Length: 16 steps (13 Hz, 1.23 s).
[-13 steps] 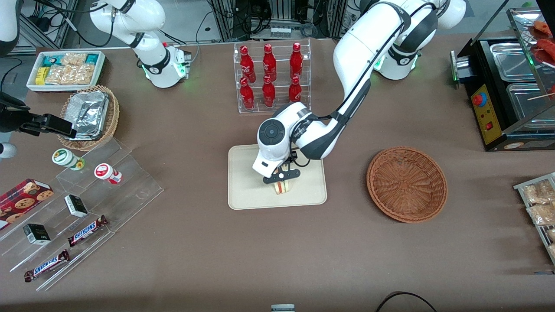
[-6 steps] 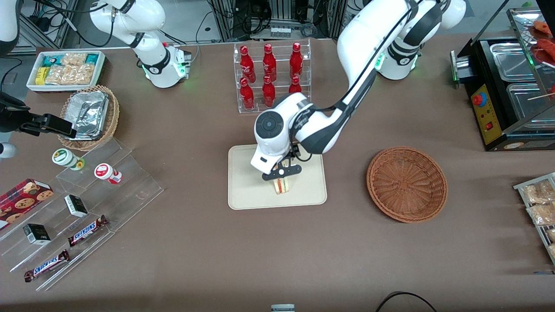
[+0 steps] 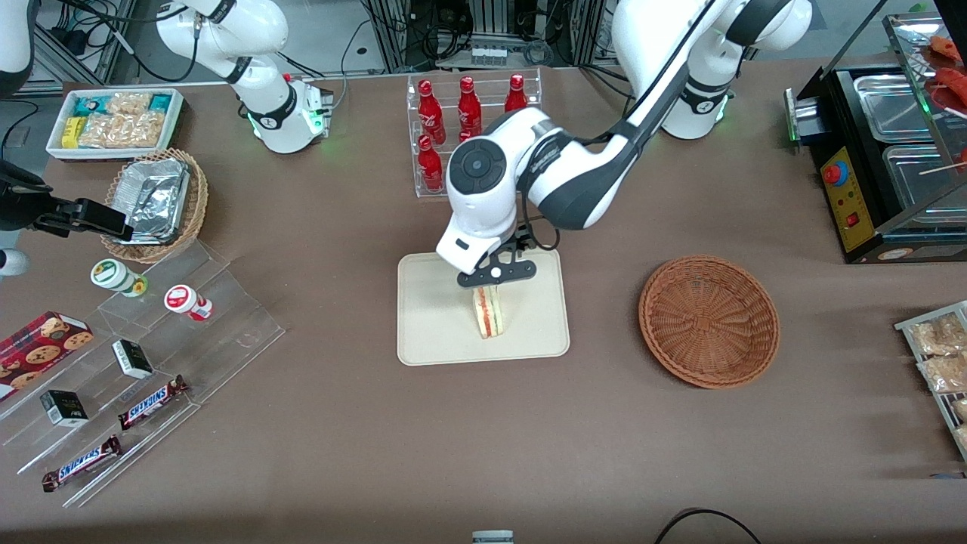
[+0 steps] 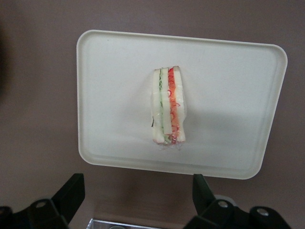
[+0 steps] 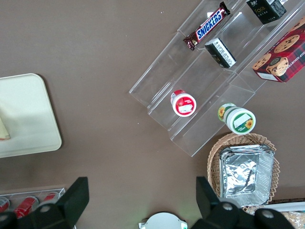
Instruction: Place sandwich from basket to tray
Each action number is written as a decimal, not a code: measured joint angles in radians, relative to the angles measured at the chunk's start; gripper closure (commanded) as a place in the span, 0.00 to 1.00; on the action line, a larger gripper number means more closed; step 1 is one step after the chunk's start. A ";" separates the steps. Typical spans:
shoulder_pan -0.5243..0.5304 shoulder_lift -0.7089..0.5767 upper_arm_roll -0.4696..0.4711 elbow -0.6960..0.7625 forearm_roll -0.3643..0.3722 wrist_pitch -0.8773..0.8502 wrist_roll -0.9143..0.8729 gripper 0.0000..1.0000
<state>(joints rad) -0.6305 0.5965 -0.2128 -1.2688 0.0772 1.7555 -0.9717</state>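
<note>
Hand (image 3: 496, 273) wide open above sandwich (image 4: 167, 106)

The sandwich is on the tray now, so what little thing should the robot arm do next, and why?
Probably lift the gripper a bit higher and pull back. The sandwich already stands on the tray, the basket holds nothing, and the gripper's fingers are open, apart from the sandwich, so nothing is left to carry.

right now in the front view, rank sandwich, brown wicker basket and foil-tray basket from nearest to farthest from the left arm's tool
The open tool hovers above the cream rectangular tray.
1. Triangular white-bread sandwich: on the tray, just beneath.
2. Round reddish-brown wicker basket: toward the working arm's end.
3. Tan wicker basket of foil trays: toward the parked arm's end.
</note>
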 measured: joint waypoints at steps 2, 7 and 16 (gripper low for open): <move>0.055 -0.044 0.004 -0.001 -0.001 -0.030 0.021 0.00; 0.264 -0.179 0.006 -0.074 -0.062 -0.119 0.311 0.00; 0.589 -0.508 0.012 -0.376 -0.073 -0.204 0.792 0.00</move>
<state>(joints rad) -0.0412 0.0880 -0.2012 -1.6451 0.0042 1.5514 -0.1794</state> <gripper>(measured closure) 0.000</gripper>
